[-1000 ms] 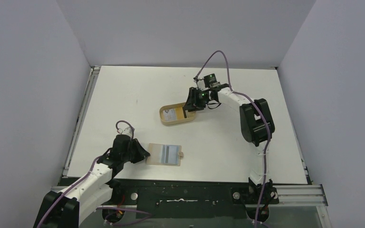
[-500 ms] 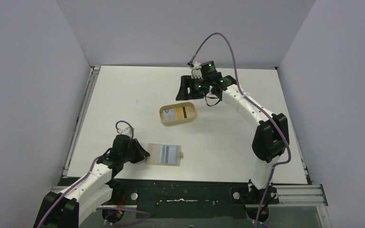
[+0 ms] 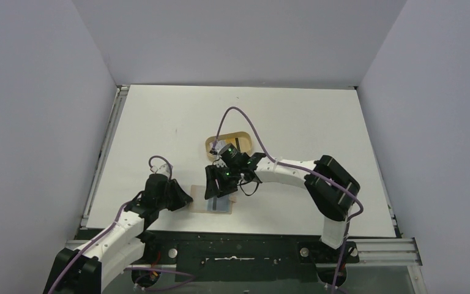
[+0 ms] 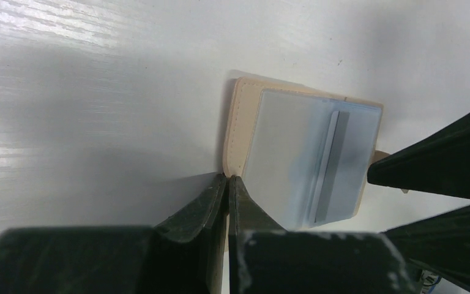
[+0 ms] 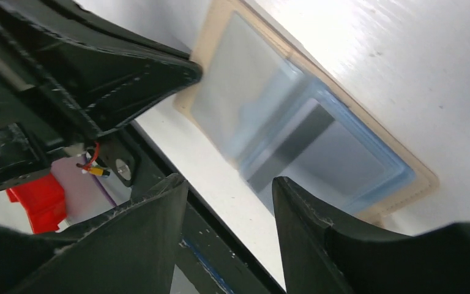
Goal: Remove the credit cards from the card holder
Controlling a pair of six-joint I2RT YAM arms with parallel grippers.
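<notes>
Left gripper (image 4: 227, 179): fingers closed together, tips holding the near edge of the card holder (image 4: 238, 131) directly ahead. Right gripper (image 5: 229, 184): fingers spread, empty, poised over a pale blue credit card (image 5: 294, 131) that lies on the holder, below and between them. Oval tray (image 3: 205, 146) beyond it, contents unclear. Removal judged incomplete: this card remains to be lifted out.

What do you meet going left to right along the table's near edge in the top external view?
left gripper → card holder → right arm's elbow. The right gripper and tray overlap the card holder's span, so they are omitted.
</notes>
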